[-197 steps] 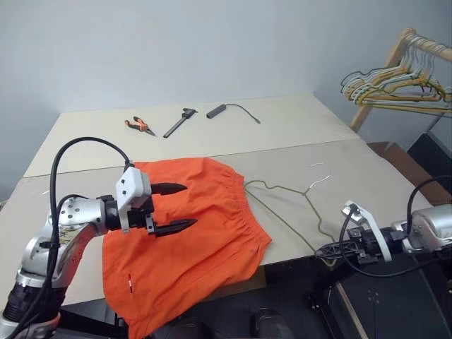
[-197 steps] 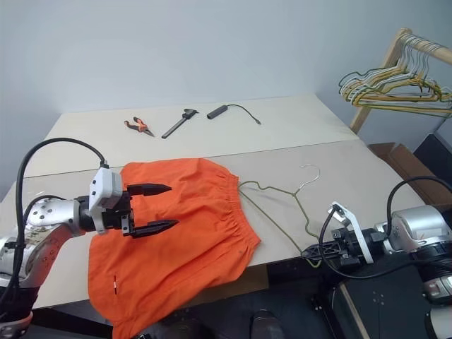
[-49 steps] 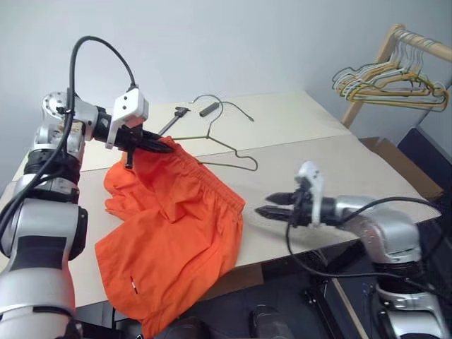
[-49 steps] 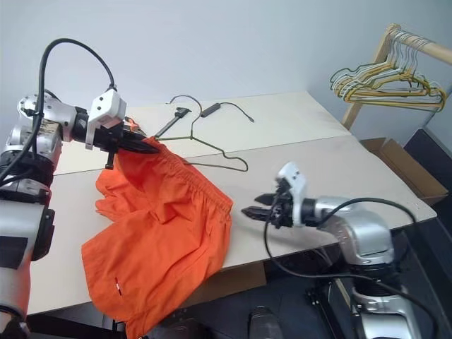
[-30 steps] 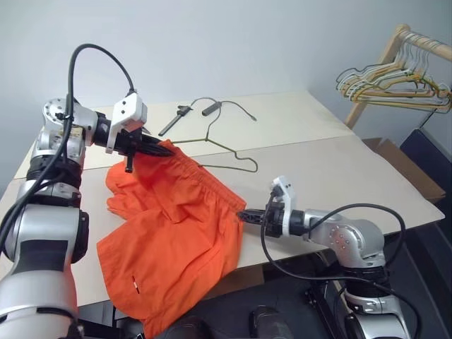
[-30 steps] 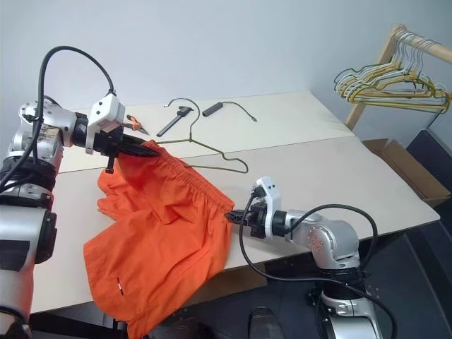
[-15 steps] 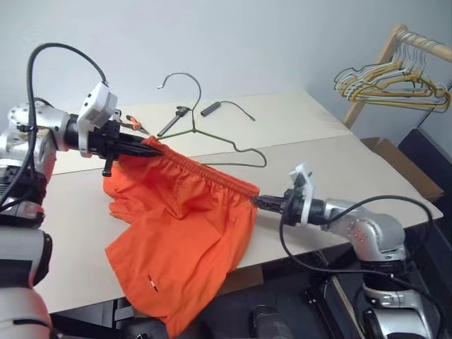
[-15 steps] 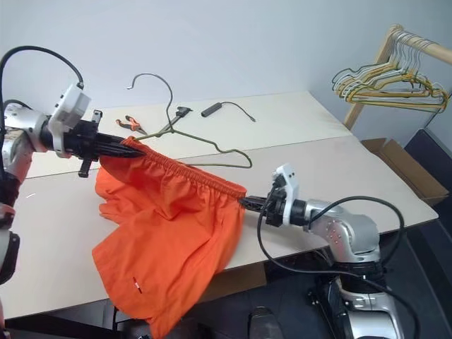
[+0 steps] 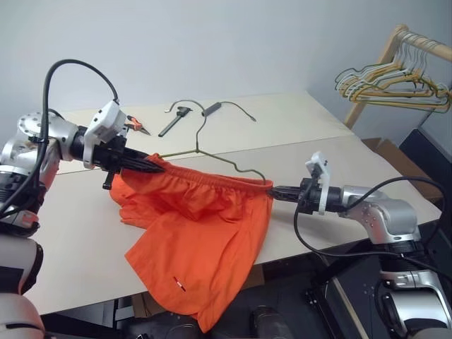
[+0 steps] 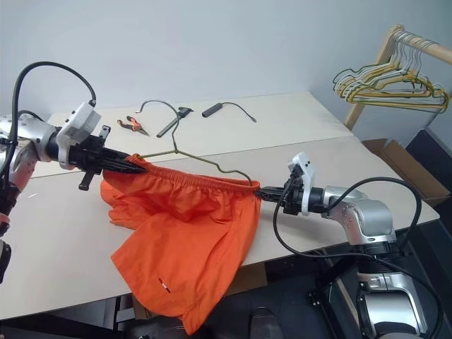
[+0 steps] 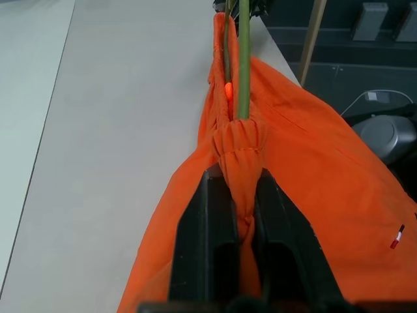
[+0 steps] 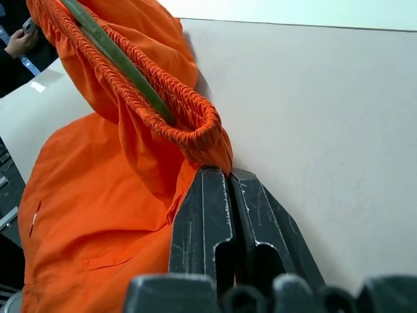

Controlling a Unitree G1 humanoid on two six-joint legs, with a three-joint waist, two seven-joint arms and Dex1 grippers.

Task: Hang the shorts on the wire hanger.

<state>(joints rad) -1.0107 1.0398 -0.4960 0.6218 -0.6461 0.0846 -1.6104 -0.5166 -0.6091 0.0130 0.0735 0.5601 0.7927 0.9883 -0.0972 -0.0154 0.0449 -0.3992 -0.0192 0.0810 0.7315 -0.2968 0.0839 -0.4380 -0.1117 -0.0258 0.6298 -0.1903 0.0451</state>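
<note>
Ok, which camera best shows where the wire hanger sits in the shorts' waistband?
The right wrist view: the wire hanger runs inside the open waistband of the shorts. The left wrist view shows it entering the bunched end; the eye views show its hook and shoulders above the stretched waistband.

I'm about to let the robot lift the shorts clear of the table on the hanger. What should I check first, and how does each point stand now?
1. Left pincer shut on the waistband of the bright orange fabric shorts: ok.
2. Right pincer shut on the waistband's other end: ok.
3. Thin grey-olive wire hanger threaded inside the waistband: ok.
4. Hanger hook free above the shorts: ok.
5. Shorts clear of the beige table: not ok, the legs drape over its front edge.
6. Hanger itself gripped by either pincer: cannot tell.
</note>
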